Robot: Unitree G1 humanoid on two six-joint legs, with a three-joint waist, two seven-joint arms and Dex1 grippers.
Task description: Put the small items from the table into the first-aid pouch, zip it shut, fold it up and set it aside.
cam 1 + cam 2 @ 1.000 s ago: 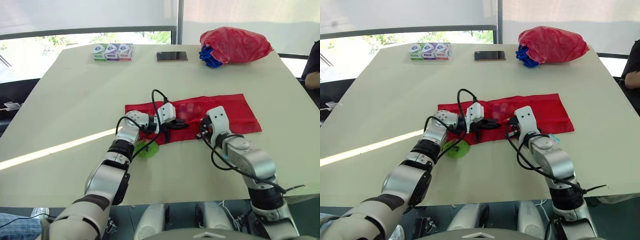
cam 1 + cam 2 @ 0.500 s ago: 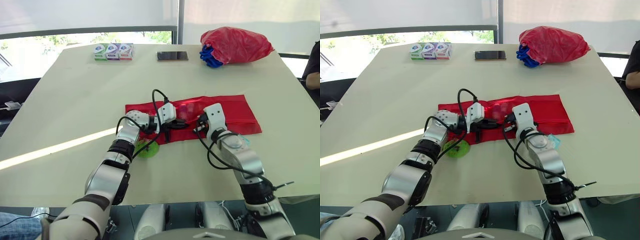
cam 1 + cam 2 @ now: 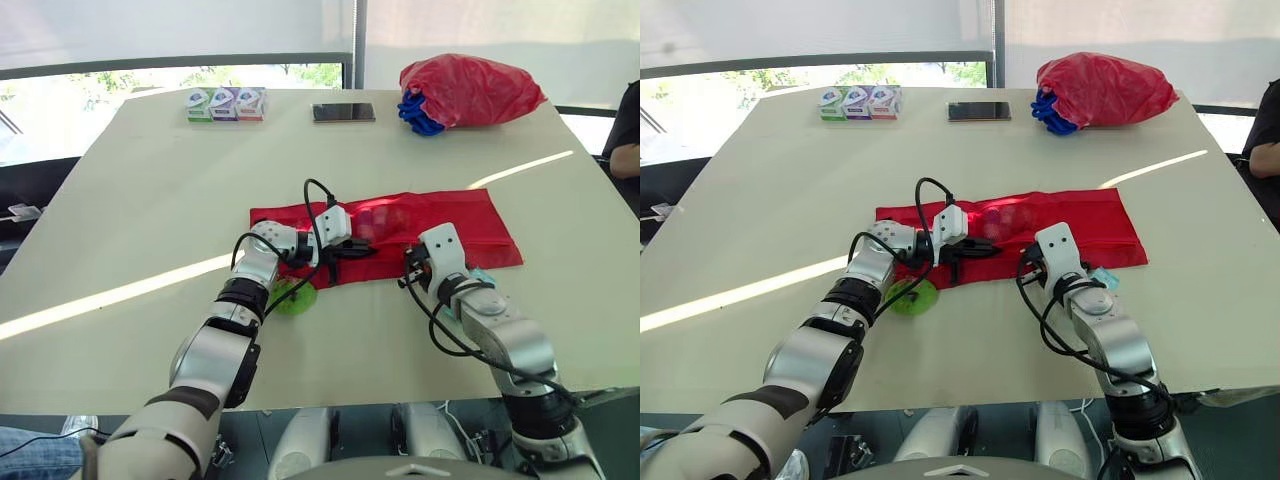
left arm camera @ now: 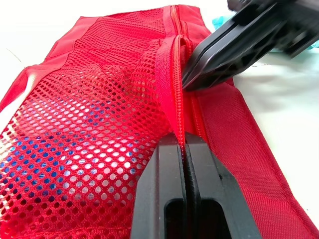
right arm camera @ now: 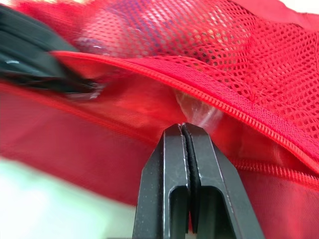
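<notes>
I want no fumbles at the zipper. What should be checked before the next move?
1. Left gripper clamped on the pouch zipper edge: ok.
2. Pouch mouth open: ok, a gap shows under the lifted zipper.
3. Right gripper holding anything: cannot tell; it is shut at the mouth.
4. Small items all inside: not ok; green item and teal item lie on the table.
</notes>
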